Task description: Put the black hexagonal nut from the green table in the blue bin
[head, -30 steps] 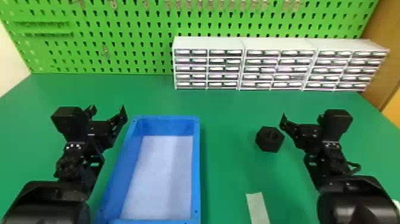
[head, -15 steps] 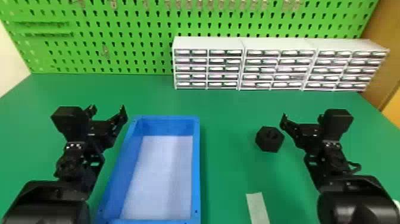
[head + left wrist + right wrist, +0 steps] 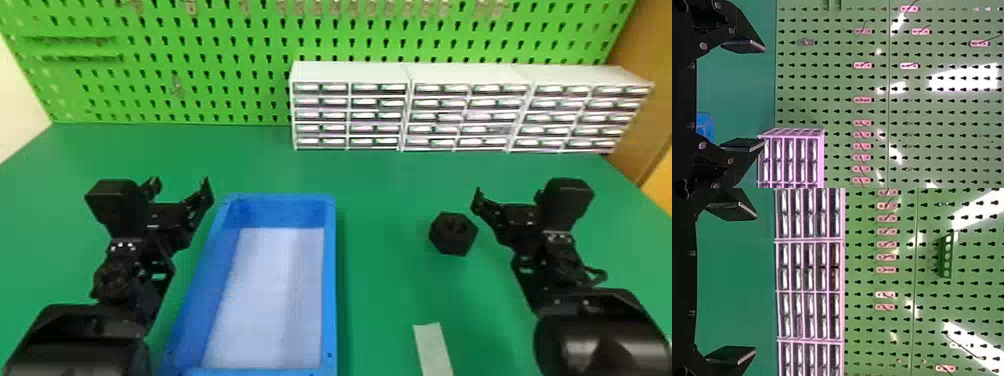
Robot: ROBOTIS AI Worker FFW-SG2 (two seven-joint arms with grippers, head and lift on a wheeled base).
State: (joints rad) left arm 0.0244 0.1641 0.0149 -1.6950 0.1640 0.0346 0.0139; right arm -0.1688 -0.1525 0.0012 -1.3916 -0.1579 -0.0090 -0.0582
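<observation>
Blue bin [image 3: 329, 280], pale-floored, bare inside, black hexagonal nut [image 3: 453, 234] outside it.

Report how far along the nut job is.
Nothing looks done: the blue bin is empty. Nothing is in hand: the left gripper and right gripper stand open and empty. Remaining: pick the black hexagonal nut off the green table, then bin it.

Your head view's bottom edge crops the near end of the blue bin [image 3: 330, 300] and the pale strip [image 3: 432, 347]. Contents of the drawers [image 3: 320, 115] are too small and blurred for you to tell. The wrist housings partly hide the outer fingers of your left gripper [image 3: 180, 184] and right gripper [image 3: 507, 194] from the head view.
</observation>
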